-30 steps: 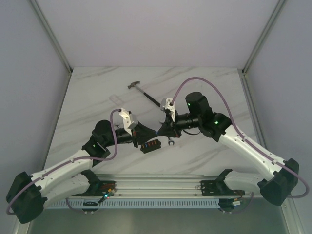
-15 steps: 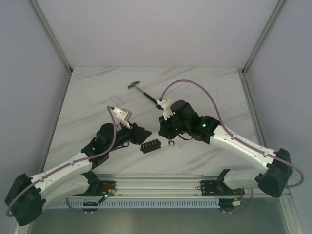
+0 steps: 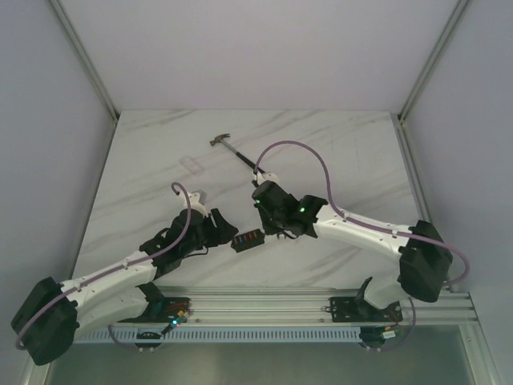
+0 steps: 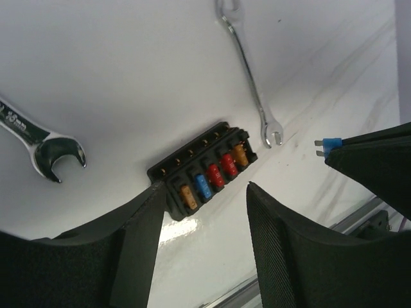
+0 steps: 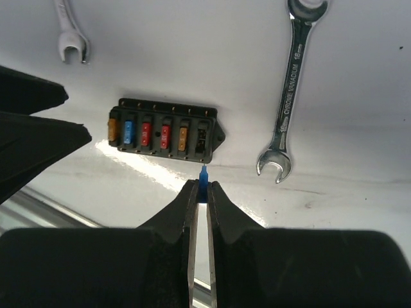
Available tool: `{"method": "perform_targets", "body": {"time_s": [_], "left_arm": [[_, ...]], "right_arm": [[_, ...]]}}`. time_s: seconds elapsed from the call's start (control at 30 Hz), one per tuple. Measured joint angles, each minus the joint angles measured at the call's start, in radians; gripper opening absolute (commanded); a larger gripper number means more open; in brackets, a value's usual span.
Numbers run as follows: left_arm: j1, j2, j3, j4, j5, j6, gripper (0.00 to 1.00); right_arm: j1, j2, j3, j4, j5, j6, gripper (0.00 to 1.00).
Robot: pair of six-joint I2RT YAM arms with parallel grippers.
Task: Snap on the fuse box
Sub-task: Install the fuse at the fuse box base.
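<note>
**Fuse poised at the last empty slot**

The right gripper (image 5: pixel 203 189) is pinched nearly shut on a small blue fuse (image 5: pixel 203 174), which sticks out past its fingertips with the prongs leading. The box (image 5: pixel 166 136) lies flat on the table (image 3: pixel 337 160) just ahead of those fingertips. Five of its slots are filled, and the empty slot (image 5: pixel 201 139) at one end sits almost straight in front of the fuse.

The left gripper (image 4: pixel 205 192) stands wide open and holds nothing. The box lies just beyond its fingertips, with one end of it at the tip of one finger (image 4: pixel 151 212). Whether that finger touches the box cannot be told.

The step in hand looks like seating this fuse. To do it well:

- Square the prongs to the slot before advancing, since a tilted fuse would likely jam on the slot's edge.
- Push straight along the fingers' own line, slowly, until the fuse sits level with its neighbours.
- The box is loose on the smooth table and may slide away under the push. Closing the left gripper on the end nearest it would probably hold it.
- Let go only once the fuse is seated, then back straight out.

A wrench (image 5: pixel 292 83) lies ahead and to one side of the right gripper, apart from the box and out of the path.
</note>
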Motion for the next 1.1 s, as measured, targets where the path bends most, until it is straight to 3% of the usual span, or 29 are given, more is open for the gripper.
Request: {"method": "perform_targets", "body": {"time_s": [0.57, 1.1], "left_arm": [[0.0, 0.151, 0.006, -0.035, 0.017, -0.091, 0.46], [0.0, 0.192, 0.029, -0.037, 0.029, -0.09, 0.44]], "right_arm": [[0.05, 0.194, 0.047, -0.024, 0.079, 0.089, 0.0], [0.067, 0.267, 0.116, -0.061, 0.122, 0.148, 0.0]]}}
